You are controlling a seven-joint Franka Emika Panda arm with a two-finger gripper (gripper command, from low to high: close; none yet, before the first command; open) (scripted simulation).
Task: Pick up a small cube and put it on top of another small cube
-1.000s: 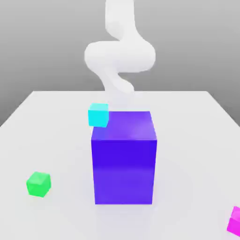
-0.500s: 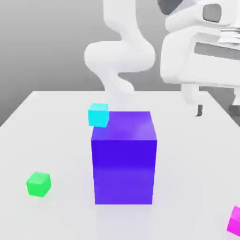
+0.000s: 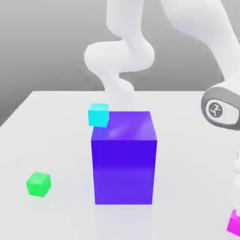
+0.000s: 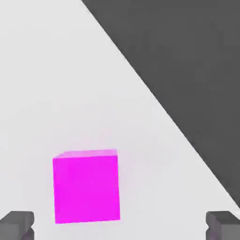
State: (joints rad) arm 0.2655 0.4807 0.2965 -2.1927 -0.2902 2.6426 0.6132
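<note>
White tabletop (image 3: 51, 122) with the magenta cube (image 4: 86, 187) resting near its edge, at the exterior view's lower right. The end effector (image 4: 119, 226) is spread wide, its fingertips (image 4: 17, 224) apart from the cube and holding nothing. The green cube (image 3: 38, 183) lies at the exterior view's left, well apart, beyond the large blue cube (image 3: 123, 157); a cyan cube (image 3: 98, 115) sits on top of the blue one.

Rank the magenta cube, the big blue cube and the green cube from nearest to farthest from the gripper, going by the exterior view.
The gripper hangs open above the magenta cube.
1. magenta cube: table's corner on the exterior view's right, under the arm.
2. big blue cube: middle of the table.
3. green cube: far over on the exterior view's left.
</note>
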